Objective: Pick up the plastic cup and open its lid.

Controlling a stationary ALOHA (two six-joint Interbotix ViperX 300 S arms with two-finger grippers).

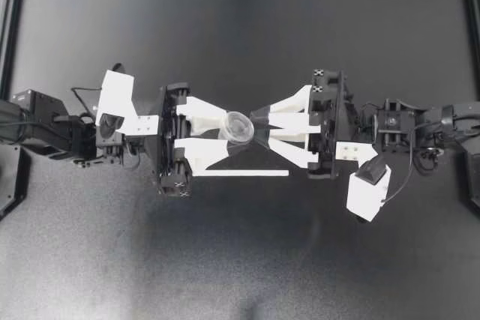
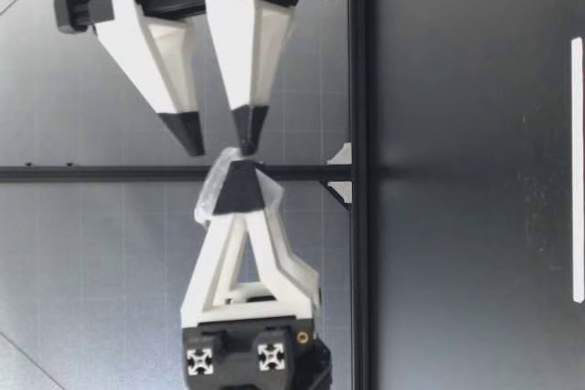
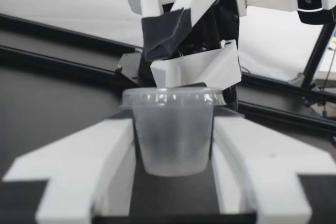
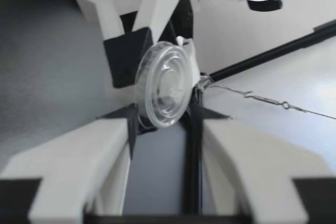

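Two arms meet over a dark, matte worktop [image 1: 240,260] edged by black rails [image 2: 358,171]. Behind it, the low view shows a pale grey wall [image 2: 91,253]. One thin white strip [image 1: 244,173] lies flat on the worktop near the middle.

By count there are two arms, two sets of jaws, one clear cup [image 1: 238,127], one lid [image 3: 173,97] and one strip.

At the left, the left arm [image 1: 45,125] reaches in toward the centre. The left jaws pinch the cup by its sides. In the left wrist view a white finger [image 3: 89,166] presses on each side of the cup's body, just below the rim. The lid sits on the cup, covering its mouth. The cup is at mid-table between the two arms, and the low view shows it held in the air, well above the worktop.

At the right, the right arm [image 1: 420,129] comes in with its tips pointed at the cup. The right jaws are spread. In the right wrist view the lid faces that camera, ahead of and between the two parted fingers [image 4: 68,161]. In the low view one dark tip [image 2: 249,130] reaches the lid end of the cup, but I cannot tell whether it touches. The other tip [image 2: 187,139] stands apart beside it, clear of the cup.
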